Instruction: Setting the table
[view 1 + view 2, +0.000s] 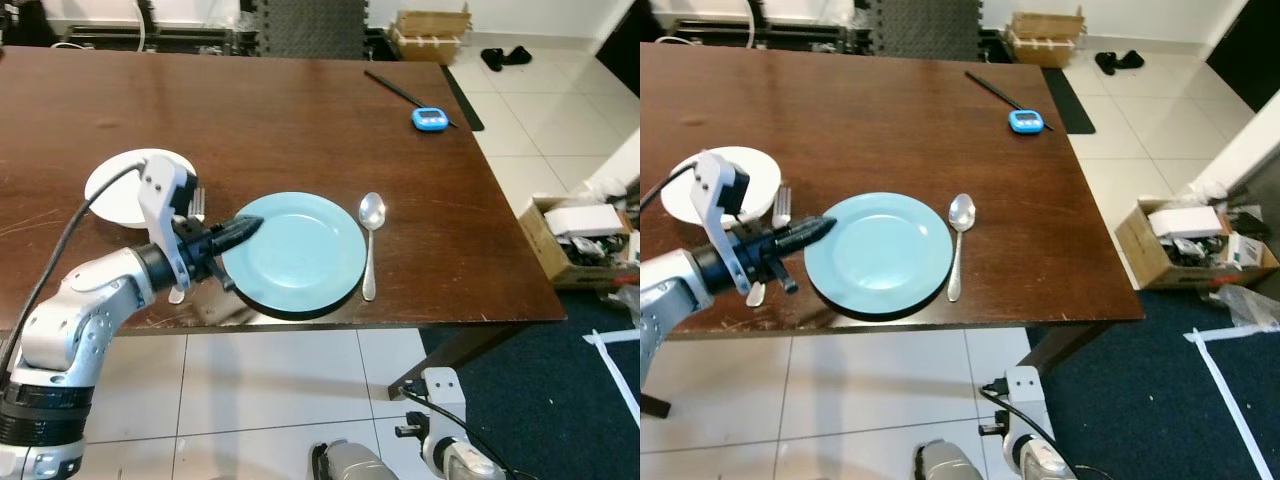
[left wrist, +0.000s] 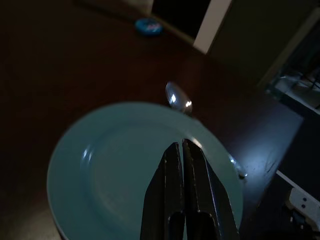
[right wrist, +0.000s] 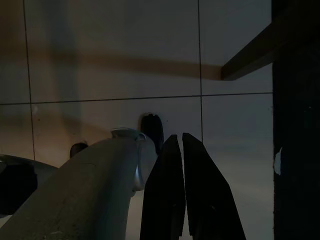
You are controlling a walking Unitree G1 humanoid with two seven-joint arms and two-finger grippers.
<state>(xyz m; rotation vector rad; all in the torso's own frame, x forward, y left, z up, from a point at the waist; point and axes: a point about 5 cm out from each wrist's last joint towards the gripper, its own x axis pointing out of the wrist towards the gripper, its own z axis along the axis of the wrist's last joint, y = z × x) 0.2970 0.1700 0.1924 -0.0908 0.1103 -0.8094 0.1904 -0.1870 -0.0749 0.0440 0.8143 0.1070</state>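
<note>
The right gripper (image 3: 178,145) is hanging idle below the surface edge, its fingers pressed together over the tiled floor (image 1: 280,390). On the near part of the brown surface (image 1: 300,120), the left gripper (image 1: 247,226) is hovering with its fingers clenched on nothing, tips reaching over the left rim of the blue plate (image 1: 295,255). That plate is lying close to the near edge, with the spoon (image 1: 371,240) lying just beside it on its right and the fork (image 1: 194,212) lying on its left, partly hidden under the left wrist. The place setting is looking nearly laid, so the step in hand is probably squaring up the plate or the fork; the next move likely calls for drawing the arm clear without nudging either. Farther left, a small white plate (image 1: 115,192) is sitting behind the arm. Far across the surface, a blue timer (image 1: 430,119) is resting near the right edge.
</note>
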